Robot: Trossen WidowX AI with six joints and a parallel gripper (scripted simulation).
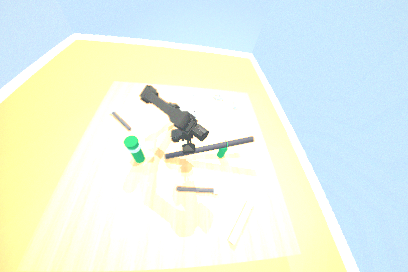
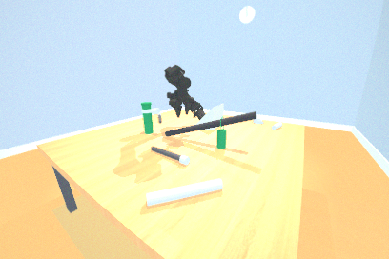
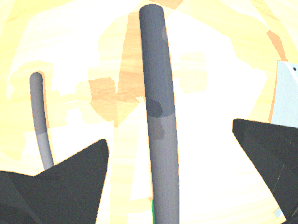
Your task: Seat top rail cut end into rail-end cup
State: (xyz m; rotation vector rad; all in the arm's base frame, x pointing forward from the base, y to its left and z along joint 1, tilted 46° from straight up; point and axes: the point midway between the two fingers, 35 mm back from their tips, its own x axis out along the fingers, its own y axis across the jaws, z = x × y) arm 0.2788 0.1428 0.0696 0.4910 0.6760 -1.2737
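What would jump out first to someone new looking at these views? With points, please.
Probably the long dark grey round rail (image 1: 209, 147) (image 2: 212, 125) (image 3: 160, 90), slanting across the wooden table beside a short green post (image 1: 222, 151) (image 2: 221, 138). Above it hangs the black end effector (image 1: 188, 148) (image 2: 182, 114) (image 3: 173, 136), open, with the rail between its spread fingers in the wrist view but ungripped. Next, the taller green post with a white band (image 1: 134, 151) (image 2: 148, 118), standing off the rail's nearer-to-table end.

Saw a long, dark, round rail (image 1: 209, 147) (image 2: 202, 126) (image 3: 162, 90) lying aslant across the small green post's top (image 1: 221, 152) (image 2: 221, 138) (image 3: 153, 212), one end apart from the tall green post (image 1: 138, 156) (image 2: 148, 125). Found that post upright, a whitish band (image 1: 136, 150) (image 2: 150, 110) around it just below its cap.
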